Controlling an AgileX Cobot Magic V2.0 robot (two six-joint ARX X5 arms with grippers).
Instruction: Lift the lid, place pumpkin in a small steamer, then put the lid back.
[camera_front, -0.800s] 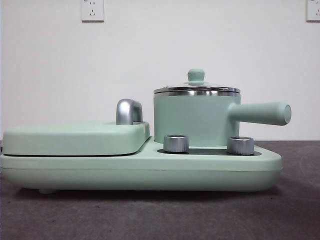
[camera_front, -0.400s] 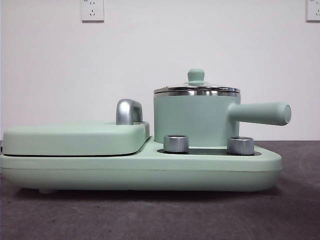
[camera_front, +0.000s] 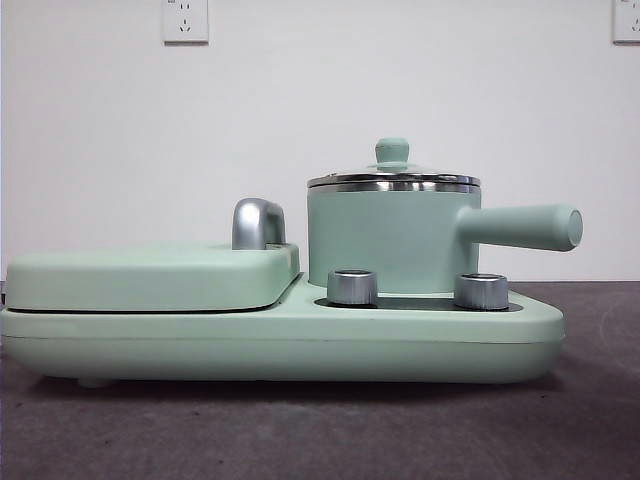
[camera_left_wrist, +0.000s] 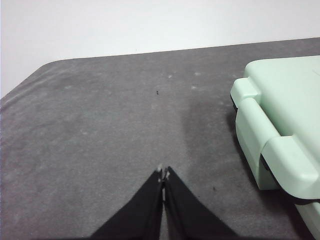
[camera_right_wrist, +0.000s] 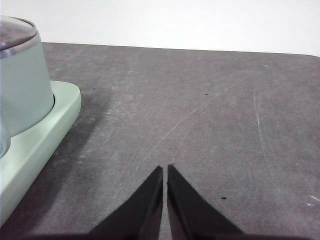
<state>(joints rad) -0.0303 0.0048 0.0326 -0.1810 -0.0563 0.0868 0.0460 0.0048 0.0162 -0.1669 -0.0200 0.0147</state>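
White wall (camera_front: 400, 70) behind; lid (camera_front: 393, 176) caps small steamer (camera_front: 390, 240).

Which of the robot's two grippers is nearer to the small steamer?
Right. The right gripper hangs over bare table beside the base end carrying the small steamer. The left gripper hangs off the opposite end, by the griddle cover; its view misses the steamer.
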